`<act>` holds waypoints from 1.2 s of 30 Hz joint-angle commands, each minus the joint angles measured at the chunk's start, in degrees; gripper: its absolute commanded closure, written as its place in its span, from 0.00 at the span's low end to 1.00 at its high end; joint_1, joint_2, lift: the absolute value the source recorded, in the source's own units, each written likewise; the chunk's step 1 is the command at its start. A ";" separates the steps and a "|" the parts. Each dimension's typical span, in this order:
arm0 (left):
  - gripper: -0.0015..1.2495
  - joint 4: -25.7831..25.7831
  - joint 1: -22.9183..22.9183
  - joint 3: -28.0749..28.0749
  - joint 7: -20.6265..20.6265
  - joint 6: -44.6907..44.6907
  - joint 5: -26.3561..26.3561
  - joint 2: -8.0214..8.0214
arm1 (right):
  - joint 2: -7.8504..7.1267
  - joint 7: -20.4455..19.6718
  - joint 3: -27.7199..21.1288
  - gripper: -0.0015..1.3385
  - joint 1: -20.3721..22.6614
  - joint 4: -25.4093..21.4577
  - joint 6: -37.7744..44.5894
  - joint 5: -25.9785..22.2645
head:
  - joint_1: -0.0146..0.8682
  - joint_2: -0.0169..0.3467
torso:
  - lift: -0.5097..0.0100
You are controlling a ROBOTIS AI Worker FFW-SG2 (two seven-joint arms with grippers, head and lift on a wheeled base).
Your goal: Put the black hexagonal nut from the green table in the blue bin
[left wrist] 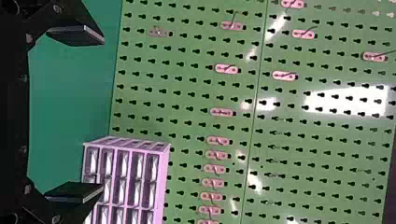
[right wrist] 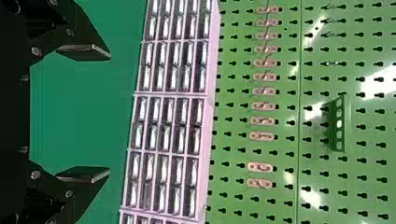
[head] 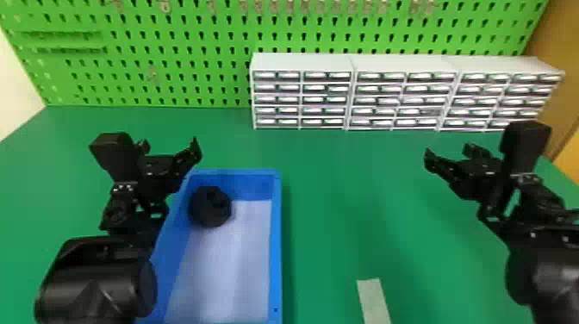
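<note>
In the head view, the black hexagonal nut [head: 210,207] lies inside the blue bin [head: 276,241], in its far left corner. My left gripper [head: 172,151] is above the table at the bin's left far side, apart from the nut. Its fingers stand wide apart in the left wrist view, where the left gripper [left wrist: 88,114] holds nothing. Over the right part of the green table [head: 344,207] is my right gripper [head: 448,155], parked well away from the bin. The right wrist view has the right gripper [right wrist: 95,114] open, with nothing between its fingers.
White drawer cabinets [head: 353,64] line the table's back from centre to right. A green pegboard [head: 172,77] with small hooks rises behind. Near the front edge, right of the bin, a pale strip [head: 374,301] lies on the table.
</note>
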 commanded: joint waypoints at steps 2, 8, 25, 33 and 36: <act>0.14 0.00 0.11 0.18 0.00 -0.05 0.10 0.00 | 0.54 0.00 -0.07 0.30 0.83 0.01 -1.38 -0.03 | 0.79 0.19 | 0.79; 0.14 0.00 0.11 0.18 0.00 -0.05 0.19 0.00 | 0.81 0.00 0.19 0.30 1.01 0.01 -1.46 -0.03 | 0.79 0.19 | 0.79; 0.14 0.00 0.20 0.18 0.00 -0.05 0.54 0.00 | 1.07 0.00 1.42 0.30 1.45 -0.17 -1.90 0.05 | 0.79 0.19 | 0.79; 0.14 0.00 0.20 0.18 0.00 -0.05 0.54 0.00 | 1.42 0.00 1.51 0.32 1.45 -0.25 -2.17 0.23 | 0.79 0.19 | 0.79; 0.14 0.00 0.20 0.18 0.00 -0.05 0.54 0.00 | 1.42 0.08 1.60 0.32 1.27 -0.25 -2.25 0.23 | 0.79 0.19 | 0.79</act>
